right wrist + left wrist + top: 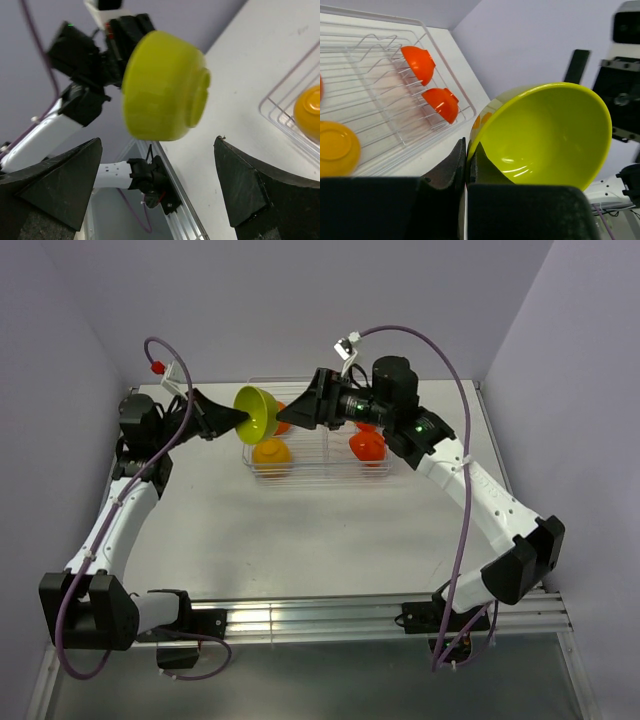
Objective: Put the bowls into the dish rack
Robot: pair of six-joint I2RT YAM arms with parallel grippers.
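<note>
White desk (330, 530) carries the dish rack (322, 473); above its left end the left pincer (468, 161) pinches the yellow-green bowl (545, 135) by its rim, while the right pincer (298, 412) hangs spread beside it.

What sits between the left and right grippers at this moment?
The yellow-green bowl, pinched at its rim by the left gripper; the open right gripper faces its outside. The top external view shows this.
</note>
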